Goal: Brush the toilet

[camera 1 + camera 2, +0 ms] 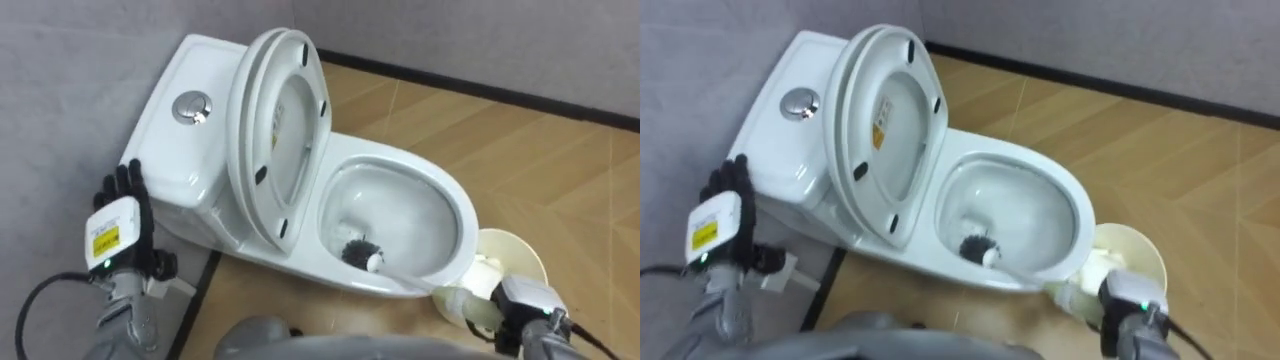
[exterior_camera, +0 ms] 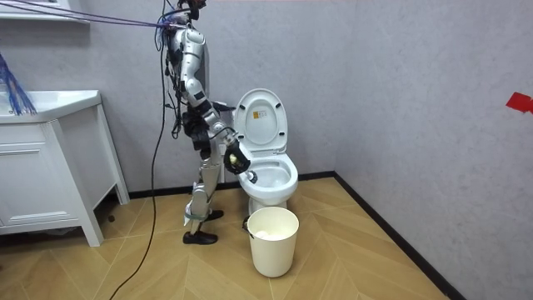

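White bin [image 1: 517,250] beside toilet bowl [image 1: 400,165]

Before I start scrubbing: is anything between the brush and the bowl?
Nothing visible. The seat and lid are raised, back by the tank, and the brush, held by the right hand, has its head inside the bowl, handle over the front rim.
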